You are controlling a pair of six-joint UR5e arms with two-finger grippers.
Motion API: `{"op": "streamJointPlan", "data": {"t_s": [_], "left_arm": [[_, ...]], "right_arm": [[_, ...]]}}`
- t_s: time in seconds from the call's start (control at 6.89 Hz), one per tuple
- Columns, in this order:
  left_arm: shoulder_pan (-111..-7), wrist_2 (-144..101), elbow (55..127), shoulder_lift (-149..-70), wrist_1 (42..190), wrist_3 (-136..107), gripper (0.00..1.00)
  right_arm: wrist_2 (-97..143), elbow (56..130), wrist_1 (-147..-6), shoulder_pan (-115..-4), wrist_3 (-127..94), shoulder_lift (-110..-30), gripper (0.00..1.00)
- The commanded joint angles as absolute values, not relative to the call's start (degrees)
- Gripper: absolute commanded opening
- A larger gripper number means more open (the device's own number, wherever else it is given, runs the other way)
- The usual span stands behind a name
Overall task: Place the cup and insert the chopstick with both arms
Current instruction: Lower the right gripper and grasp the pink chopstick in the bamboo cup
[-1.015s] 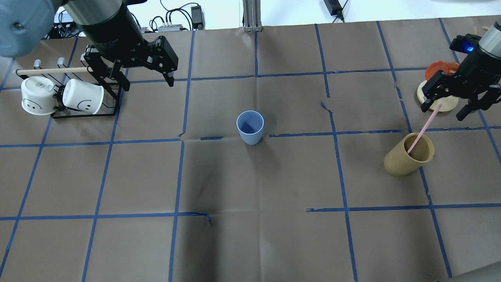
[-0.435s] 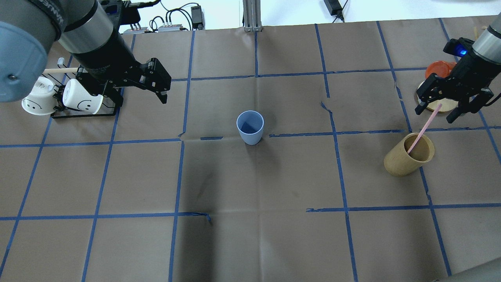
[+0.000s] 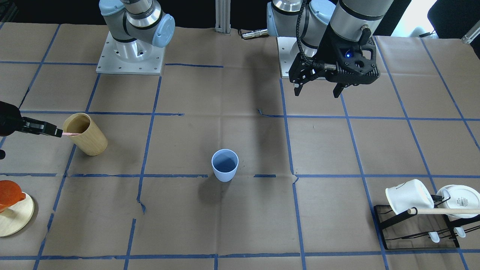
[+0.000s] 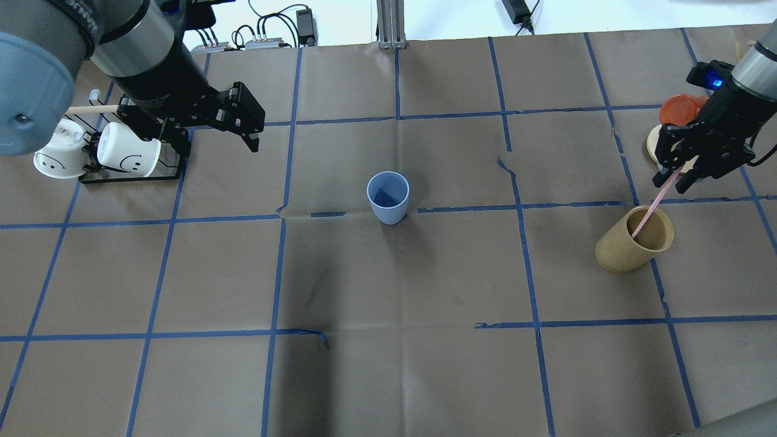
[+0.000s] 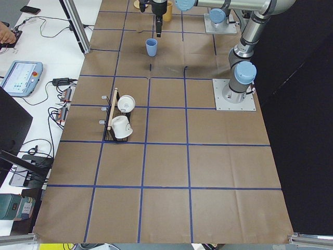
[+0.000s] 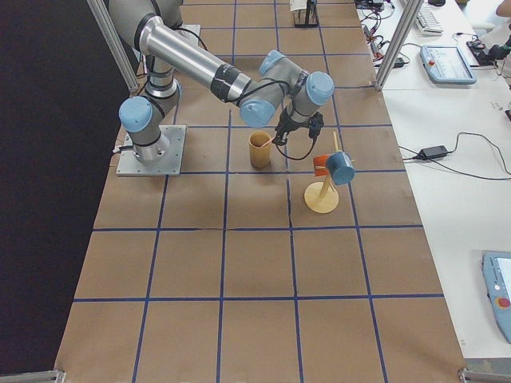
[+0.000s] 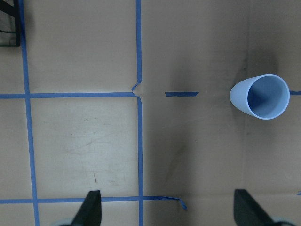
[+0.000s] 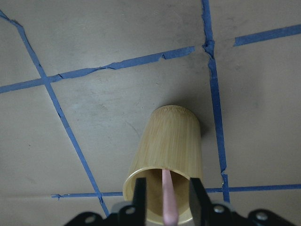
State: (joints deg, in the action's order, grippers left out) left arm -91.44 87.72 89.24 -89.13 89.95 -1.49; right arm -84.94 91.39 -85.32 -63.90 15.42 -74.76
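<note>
Left pincer (image 3: pixel 316 90): spread wide, well apart from the blue cup (image 3: pixel 225 165).
Right pincer (image 4: pixel 669 181): we see it apart, straddling the pink chopstick (image 4: pixel 646 215).
Markings: smiley faces on white cups (image 4: pixel 128 156).

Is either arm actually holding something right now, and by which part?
Nothing yet. The right gripper has its jaws either side of the pink chopstick near its upper end, with gaps showing on both sides. The left gripper hangs open and empty.

on the taped table (image 4: pixel 425 364): two robot arms (image 3: pixel 142 18) (image 3: pixel 352 22), two white cups (image 3: pixel 408 196) (image 3: pixel 459 198) on one black rack (image 3: pixel 379 225), two blue cups (image 4: pixel 388 200) (image 6: pixel 341 169), one orange cup (image 3: pixel 9 191), one wooden stand (image 3: pixel 15 219), one bamboo holder (image 4: pixel 625 249) and one pink chopstick (image 4: pixel 652 209).
</note>
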Motion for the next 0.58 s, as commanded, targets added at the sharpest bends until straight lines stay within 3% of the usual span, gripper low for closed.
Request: {"op": "streamJointPlan", "data": {"t_s": [0.0,0.44], "left_arm": [[-91.4,87.7,88.9,-89.2,89.9,-1.5,1.0],[-91.4,87.7,88.9,-89.2,90.1,-1.5,1.0]], "right_arm": [[-84.8,91.2,-85.3,-63.9,15.3,-75.4,0.02],[-84.8,89.4,-83.2,-64.2,14.0,-76.5,0.01]]}}
